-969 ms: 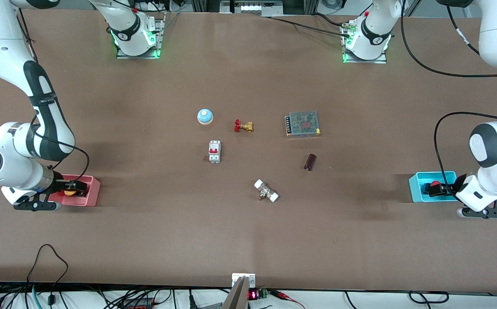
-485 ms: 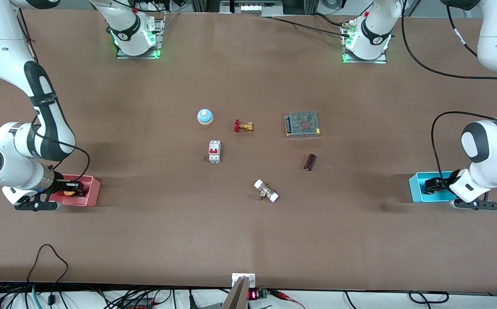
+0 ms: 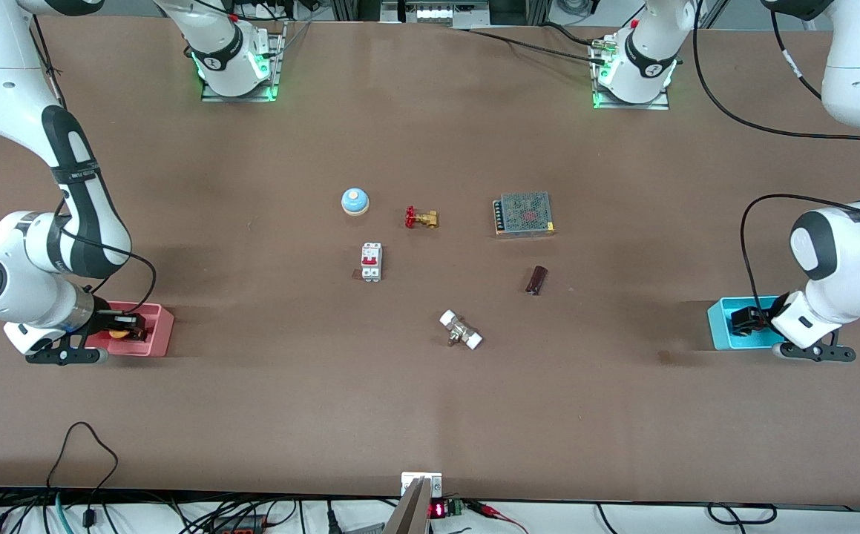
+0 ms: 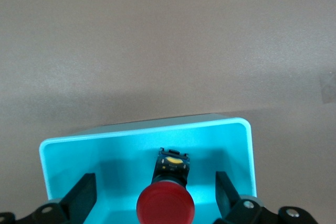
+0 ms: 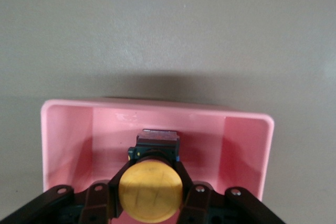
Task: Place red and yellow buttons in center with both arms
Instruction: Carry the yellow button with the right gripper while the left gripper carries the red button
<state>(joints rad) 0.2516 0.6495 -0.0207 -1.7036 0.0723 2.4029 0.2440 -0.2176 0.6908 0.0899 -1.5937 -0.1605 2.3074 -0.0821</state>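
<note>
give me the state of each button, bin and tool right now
yellow button: in the pink bin, gripped
red button: in the cyan bin, not gripped
right tool: shut on yellow button
left tool: open, straddling red button

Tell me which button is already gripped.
The yellow button in the pink bin: right gripper closed on it. Left gripper is open around the red button.
</note>
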